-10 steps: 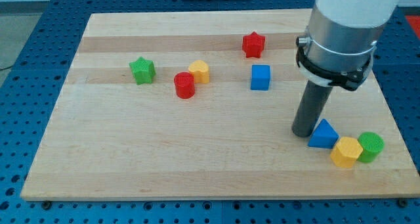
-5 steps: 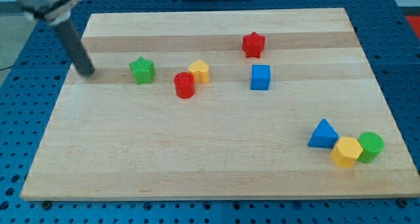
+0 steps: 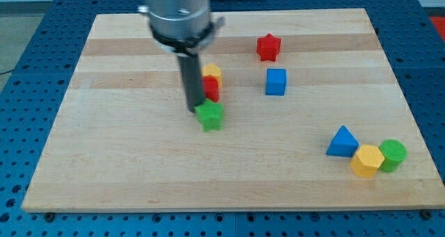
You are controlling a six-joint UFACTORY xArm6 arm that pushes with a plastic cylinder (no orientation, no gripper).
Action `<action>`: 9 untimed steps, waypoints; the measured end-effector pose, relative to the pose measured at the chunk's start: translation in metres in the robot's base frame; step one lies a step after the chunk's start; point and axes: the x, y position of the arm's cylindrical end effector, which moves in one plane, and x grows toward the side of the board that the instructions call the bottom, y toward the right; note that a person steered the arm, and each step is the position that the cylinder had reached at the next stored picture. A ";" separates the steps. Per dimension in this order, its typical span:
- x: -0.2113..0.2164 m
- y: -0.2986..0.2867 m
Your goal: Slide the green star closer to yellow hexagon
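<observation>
Lighting was bright, even, seemingly from overhead; shadows under the blocks were short and soft. No hard glare on the wooden board. The arm's grey collar and rod looked motion-blurred, edges smeared. Static blocks such as the blue triangle stayed sharp.

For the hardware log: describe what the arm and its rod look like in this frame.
The arm shows as a wide grey cylinder with a black clamp ring around its lower edge. Below it hangs a straight, dark, round rod, much narrower than the cylinder, ending in my tip. No cables or markings are visible; the image is slightly blurred.
</observation>
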 end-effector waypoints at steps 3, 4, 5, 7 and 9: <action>0.071 0.066; 0.072 0.013; 0.088 -0.003; 0.103 0.057; 0.136 0.113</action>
